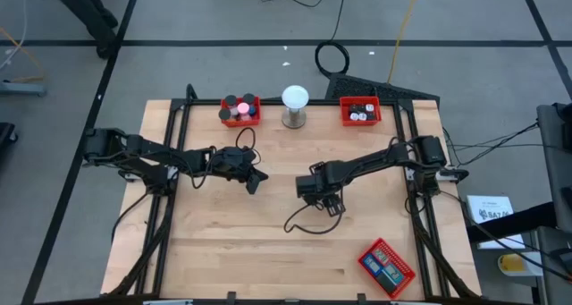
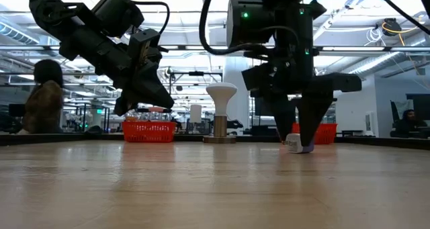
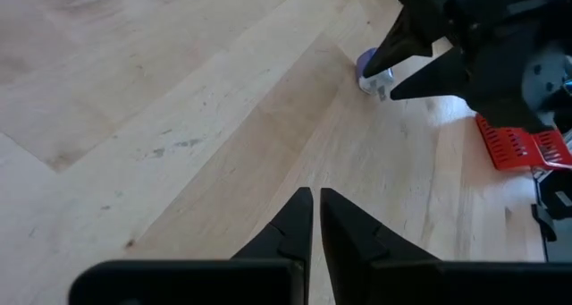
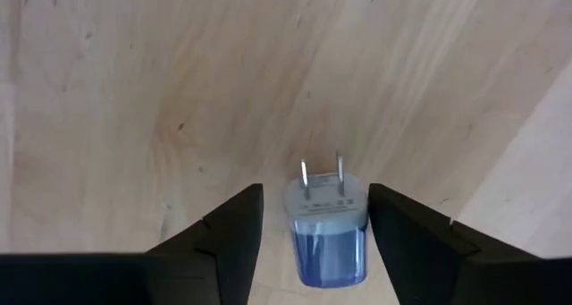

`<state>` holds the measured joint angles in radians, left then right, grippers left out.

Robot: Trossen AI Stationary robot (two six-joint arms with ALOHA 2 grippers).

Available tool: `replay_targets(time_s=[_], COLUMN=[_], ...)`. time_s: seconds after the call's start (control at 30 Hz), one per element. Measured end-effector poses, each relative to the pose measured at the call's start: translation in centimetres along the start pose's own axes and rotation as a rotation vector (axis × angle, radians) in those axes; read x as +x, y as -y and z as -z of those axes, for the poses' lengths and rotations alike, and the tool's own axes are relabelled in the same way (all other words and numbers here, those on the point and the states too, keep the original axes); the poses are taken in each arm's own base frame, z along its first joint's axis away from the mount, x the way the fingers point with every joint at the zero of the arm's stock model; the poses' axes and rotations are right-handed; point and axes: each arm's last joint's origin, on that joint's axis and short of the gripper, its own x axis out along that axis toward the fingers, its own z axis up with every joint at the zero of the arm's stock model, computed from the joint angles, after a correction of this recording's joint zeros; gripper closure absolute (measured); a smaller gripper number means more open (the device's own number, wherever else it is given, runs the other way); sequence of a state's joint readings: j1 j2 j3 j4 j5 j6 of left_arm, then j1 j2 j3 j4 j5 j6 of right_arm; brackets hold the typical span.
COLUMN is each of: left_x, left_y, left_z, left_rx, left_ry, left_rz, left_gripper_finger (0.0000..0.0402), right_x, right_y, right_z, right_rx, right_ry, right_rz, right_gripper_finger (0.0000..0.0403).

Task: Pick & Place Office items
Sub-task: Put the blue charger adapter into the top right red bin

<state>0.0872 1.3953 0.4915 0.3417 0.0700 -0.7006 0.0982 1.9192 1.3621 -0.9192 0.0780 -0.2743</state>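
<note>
A small blue plug block (image 4: pixel 329 229) with a white end and two metal prongs lies on its side on the wooden table (image 1: pixel 223 251), near the middle. My right gripper (image 4: pixel 315 220) points straight down over it, open, one finger on each side of the block; the low view shows the fingertips (image 2: pixel 299 131) down at the block (image 2: pixel 300 146). From the high view the block is hidden under this gripper (image 1: pixel 327 200). My left gripper (image 3: pixel 316 198) hangs shut and empty above the table, to the left of the block (image 3: pixel 369 70). My right gripper comes at the blue block from above, its fingers along the block's two long sides. One finger (image 4: pixel 393 224) stands right at the block's side and the other (image 4: pixel 237 224) is a little apart. Whether a finger touches it, I cannot tell.
Two red mesh trays stand at the far edge, one (image 1: pixel 240 111) holding several round items, the other (image 1: pixel 359 111) with small pieces. Between them stands a white globe on a metal base (image 1: pixel 295 105). A third red tray (image 1: pixel 387 267) lies at the near right.
</note>
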Motion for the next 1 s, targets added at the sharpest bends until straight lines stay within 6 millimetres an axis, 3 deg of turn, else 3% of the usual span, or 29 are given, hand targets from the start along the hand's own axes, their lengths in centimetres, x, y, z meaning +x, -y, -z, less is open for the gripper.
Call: replay_targets(time_s=[0.27, 0.4, 0.57, 0.63, 0.87, 1.0], left_x=[0.0, 0.0, -0.1, -0.2, -0.1, -0.1], left_y=[-0.1, -0.2, 0.0, 0.0, 0.0, 0.1], left_z=[0.1, 0.2, 0.1, 0.1, 0.0, 0.0], left_rx=[-0.002, 0.000, 0.002, 0.002, -0.002, -0.001], left_ry=[-0.015, -0.027, -0.015, -0.017, -0.014, -0.005], left_rz=[-0.005, -0.013, -0.004, -0.005, -0.002, 0.007], left_gripper_finger=[0.0376, 0.0376, 0.0376, 0.0376, 0.0376, 0.0376], right_x=[0.4, -1.1, -4.5, -4.6, 0.2, 3.3], right_y=[0.0, 0.2, 1.4, 1.5, 0.9, 0.5], right_z=[-0.1, 0.2, 1.9, 3.4, 10.3, 13.5], right_rx=[0.069, 0.148, 0.406, 0.530, 0.877, 0.974], right_ry=[-0.010, 0.035, 0.321, 0.486, 1.031, 1.139], right_rz=[0.001, 0.038, 0.125, 0.154, 0.249, 0.306], right_gripper_finger=[0.0267, 0.0287, 0.0287, 0.0287, 0.0287, 0.0287])
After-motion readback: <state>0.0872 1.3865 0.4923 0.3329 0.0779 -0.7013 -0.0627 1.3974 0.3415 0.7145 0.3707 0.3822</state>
